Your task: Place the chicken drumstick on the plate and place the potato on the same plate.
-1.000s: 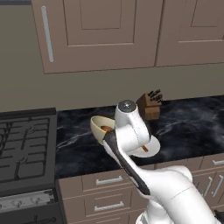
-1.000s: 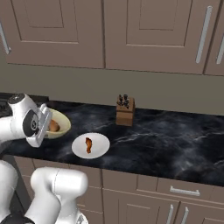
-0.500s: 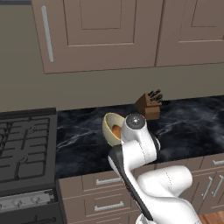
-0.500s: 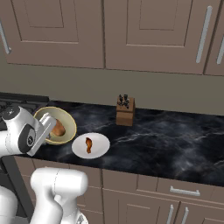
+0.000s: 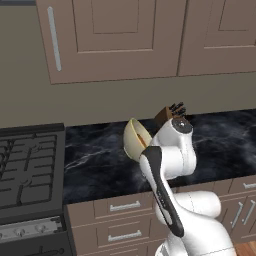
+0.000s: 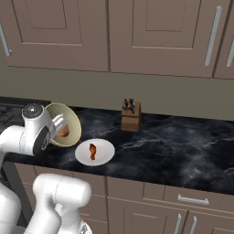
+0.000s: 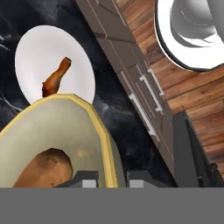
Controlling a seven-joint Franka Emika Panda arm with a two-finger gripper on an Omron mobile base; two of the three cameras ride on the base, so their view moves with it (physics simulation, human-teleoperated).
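The flat white plate [image 6: 105,155] lies on the dark marble counter near its front edge, and the chicken drumstick [image 6: 93,151] rests on it. In the hand view the plate [image 7: 35,48] and drumstick [image 7: 54,78] lie beyond the rim of a pale-yellow bowl [image 7: 65,127]. My gripper [image 7: 111,178] is shut on that rim. The bowl [image 6: 68,128] hangs steeply tilted in the air just left of the plate, its mouth facing the plate. The brown potato [image 7: 43,168] sits inside the bowl [image 5: 132,140], low against its wall.
A wooden knife block [image 6: 130,115] stands at the back of the counter behind the plate. A black gas stove [image 5: 25,165] adjoins the counter on the left. Drawer fronts with metal handles [image 5: 124,205] run below the counter edge, and wall cabinets hang above.
The bowl has tipped from nearly level to steeply tilted and has shifted a little toward the plate, still in my grip. The potato stays inside it. The drumstick and plate have not moved.
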